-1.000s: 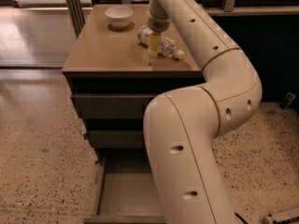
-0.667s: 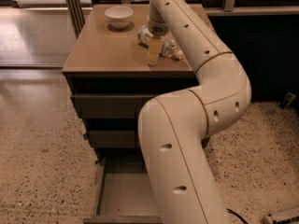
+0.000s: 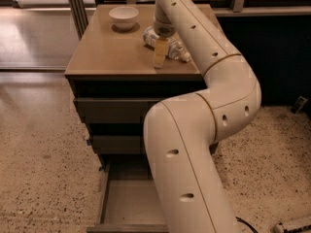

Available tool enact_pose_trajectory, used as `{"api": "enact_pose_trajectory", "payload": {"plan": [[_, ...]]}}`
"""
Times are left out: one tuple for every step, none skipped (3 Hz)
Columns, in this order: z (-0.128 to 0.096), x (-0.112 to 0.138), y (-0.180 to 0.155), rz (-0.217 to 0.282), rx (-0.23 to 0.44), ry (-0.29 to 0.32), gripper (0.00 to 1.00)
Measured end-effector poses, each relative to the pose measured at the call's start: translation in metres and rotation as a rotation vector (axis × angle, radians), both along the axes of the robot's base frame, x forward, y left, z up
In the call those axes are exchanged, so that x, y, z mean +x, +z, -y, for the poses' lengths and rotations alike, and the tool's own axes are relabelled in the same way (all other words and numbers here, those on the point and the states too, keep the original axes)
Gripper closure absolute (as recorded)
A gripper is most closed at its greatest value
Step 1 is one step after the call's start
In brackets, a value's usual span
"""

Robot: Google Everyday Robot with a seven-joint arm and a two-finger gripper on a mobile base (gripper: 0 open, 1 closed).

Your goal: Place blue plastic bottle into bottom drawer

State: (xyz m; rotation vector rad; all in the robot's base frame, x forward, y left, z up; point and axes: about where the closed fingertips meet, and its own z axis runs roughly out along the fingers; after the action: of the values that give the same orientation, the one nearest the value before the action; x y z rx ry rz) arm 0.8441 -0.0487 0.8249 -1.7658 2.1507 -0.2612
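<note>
Across the near right of the scene, the robot's cream arm (image 3: 194,144) fills most of the view. It rises from the bottom edge, bends at a broad elbow on the right, and then reaches back up and left over the cabinet. Speckled stone floor (image 3: 43,169) spreads to the left and right of it.

Behind the arm stands the grey-brown cabinet (image 3: 109,57), its flat top running from the near edge to the far wall. Three drawers sit in its front. The top drawer (image 3: 109,109) and the middle drawer (image 3: 116,143) are plain-fronted and pushed in. The bottom drawer (image 3: 127,205) is pulled out toward the viewer, a shallow tray with a flat grey floor and thin side walls. The arm hides its right part, and nothing shows on the visible floor.

On the far left part of the cabinet top sits a white bowl (image 3: 123,16), upright and well apart from the arm.

To the right of the bowl, the blue plastic bottle (image 3: 174,49) lies on its side on the cabinet top, with its white cap pointing near and right. It is not in the drawer.

The gripper (image 3: 160,52) hangs at the arm's tip, pointing down right at the bottle and covering its middle. Whether it is apart or clamped on the bottle cannot be told.
</note>
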Motion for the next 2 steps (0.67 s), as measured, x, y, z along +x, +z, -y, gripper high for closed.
{"api": "enact_pose_trajectory", "payload": {"plan": [[0.0000,0.0000,0.0000,0.000,0.000,0.000,0.42],[0.0000,0.0000,-0.0001,0.000,0.000,0.000,0.65]]}}
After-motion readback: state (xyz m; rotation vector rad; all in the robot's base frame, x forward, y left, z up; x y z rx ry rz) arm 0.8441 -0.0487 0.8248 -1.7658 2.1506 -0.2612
